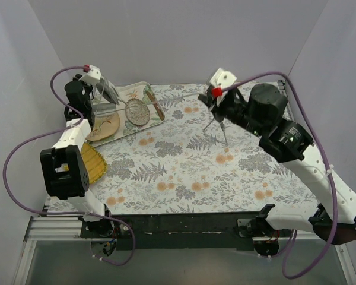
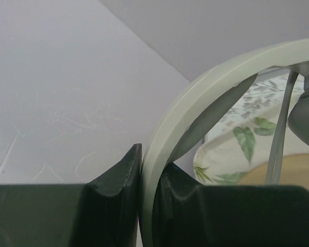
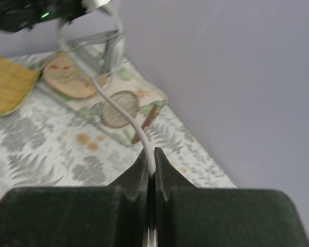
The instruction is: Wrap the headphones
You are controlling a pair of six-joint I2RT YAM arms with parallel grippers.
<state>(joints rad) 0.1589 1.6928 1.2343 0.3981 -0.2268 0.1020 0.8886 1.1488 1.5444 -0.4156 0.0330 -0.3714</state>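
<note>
The headphones (image 1: 105, 97) are held upright above the tray at the back left. My left gripper (image 1: 97, 89) is shut on their light grey headband (image 2: 167, 123), which passes between my jaws (image 2: 149, 160); one earcup (image 2: 305, 116) hangs at the right edge of the left wrist view. The thin grey cable (image 1: 187, 96) runs from the headphones across to my right gripper (image 1: 215, 93), which is shut on it in the air at the back centre. In the right wrist view the cable (image 3: 118, 110) curves from the headphones (image 3: 103, 43) into my closed gripper (image 3: 150, 157). A loose end (image 1: 221, 127) hangs below.
A floral tray (image 1: 123, 90) at the back left holds a round grey plate (image 1: 136, 111), a wooden plate (image 1: 104, 126) and a brown stick (image 1: 156, 105). A yellow woven mat (image 1: 92, 163) lies at the left edge. Walls close in the back and sides.
</note>
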